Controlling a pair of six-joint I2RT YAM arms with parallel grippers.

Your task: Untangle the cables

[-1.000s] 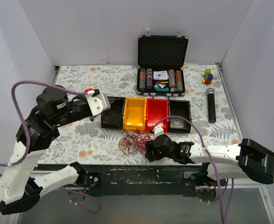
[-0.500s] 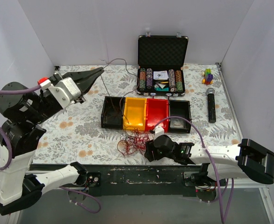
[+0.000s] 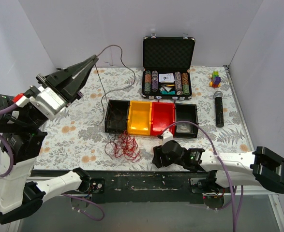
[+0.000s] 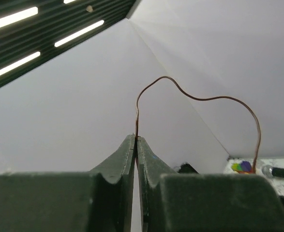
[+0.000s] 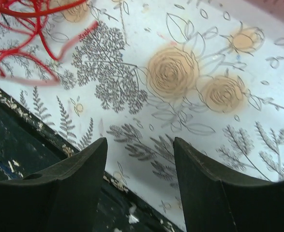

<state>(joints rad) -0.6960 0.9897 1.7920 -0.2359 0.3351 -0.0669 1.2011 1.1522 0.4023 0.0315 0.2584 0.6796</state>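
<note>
The cables lie as a loose red nest (image 3: 124, 146) on the flowered table, in front of the bins. One thin brown cable (image 3: 113, 46) rises out of it and arcs high over the back left. My left gripper (image 3: 94, 58) is raised there and shut on that strand. In the left wrist view the brown cable (image 4: 200, 99) leaves the closed fingertips of the left gripper (image 4: 136, 138) and curls rightward in the air. My right gripper (image 3: 156, 157) sits low at the table's front edge, right of the nest and apart from it. It (image 5: 139, 141) is open and holds nothing, with red cables (image 5: 16, 29) at upper left.
A row of bins stands mid-table: black (image 3: 116, 117), yellow (image 3: 139, 118), red (image 3: 162, 118), black (image 3: 185, 121). An open poker-chip case (image 3: 168, 53) is behind them. A microphone (image 3: 219, 108) and a small colourful toy (image 3: 215, 79) lie at the right.
My left arm has swung up and back from the bins, drawing the brown cable high. The red nest has slid a little to the left. The right gripper has barely moved.
</note>
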